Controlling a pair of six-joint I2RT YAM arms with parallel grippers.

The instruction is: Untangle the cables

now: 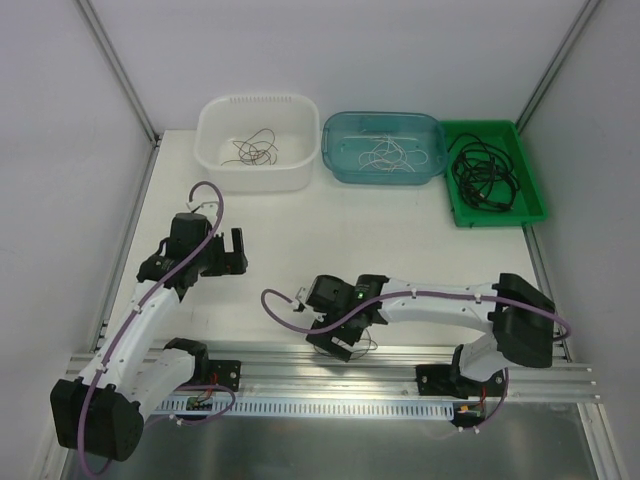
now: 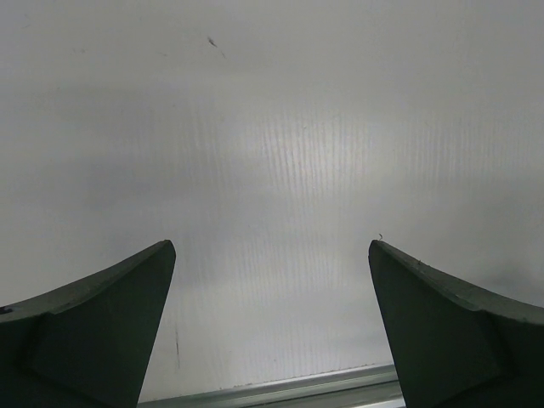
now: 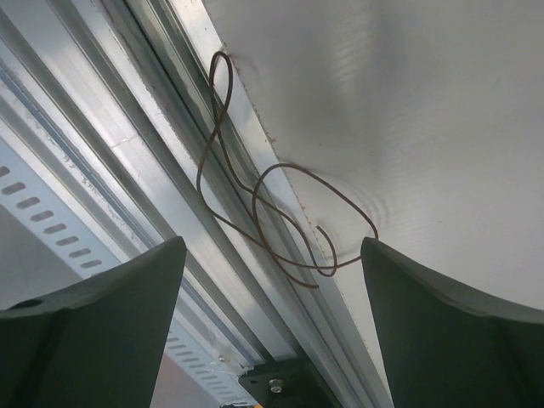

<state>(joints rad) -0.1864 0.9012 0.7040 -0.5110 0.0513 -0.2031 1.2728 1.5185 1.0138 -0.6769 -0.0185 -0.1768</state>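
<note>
The right pincer (image 3: 268, 246) gapes wide, holding nothing, above a thin brown looped wire (image 3: 255, 204) draped over the ribbed aluminium rail (image 3: 127, 161) at the white table's (image 3: 425, 102) six o'clock edge. The left pincer (image 2: 272, 246), also released, hovers at nine o'clock.

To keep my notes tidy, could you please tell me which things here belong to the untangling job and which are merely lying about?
Job:
brown wire at the table near edge
dark wires in white bin
white cables in teal bin
black cable in green tray

Lying about:
aluminium rail
purple arm hoses
</note>
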